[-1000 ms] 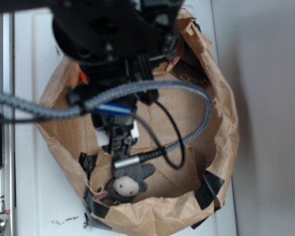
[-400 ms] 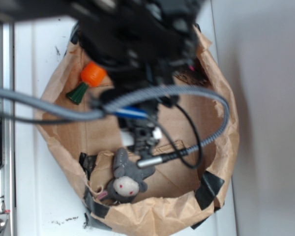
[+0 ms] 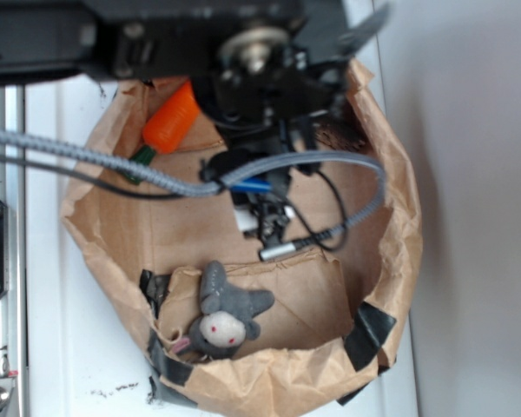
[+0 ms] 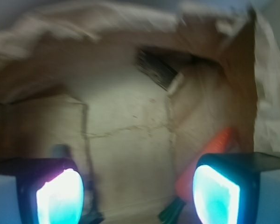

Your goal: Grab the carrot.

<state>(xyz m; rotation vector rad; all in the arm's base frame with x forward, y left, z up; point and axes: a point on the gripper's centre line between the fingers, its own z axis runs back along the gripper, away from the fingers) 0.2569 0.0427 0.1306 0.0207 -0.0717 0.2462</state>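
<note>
The orange carrot (image 3: pixel 170 120) with its dark-green stem (image 3: pixel 141 157) leans against the back left wall of a brown paper bag (image 3: pixel 391 182). My gripper (image 3: pixel 266 224) hangs over the bag's middle, to the right of the carrot and apart from it. In the wrist view the gripper (image 4: pixel 137 196) is open, with only the bag floor between its fingers. There the carrot (image 4: pixel 220 141) runs up behind the right finger (image 4: pixel 217 193), and its stem (image 4: pixel 172 212) sticks out just inside that finger.
A small grey plush with a white face (image 3: pixel 222 320) lies at the bag's front, below the gripper. Black tape patches (image 3: pixel 369 334) sit on the crumpled front rim. The arm and its grey cable (image 3: pixel 87 156) cross above the bag. A dark label (image 4: pixel 156 70) shows on the far wall.
The arm has moved toward the back of the bag, away from the plush. That has uncovered the carrot, which was first hidden under the arm.
</note>
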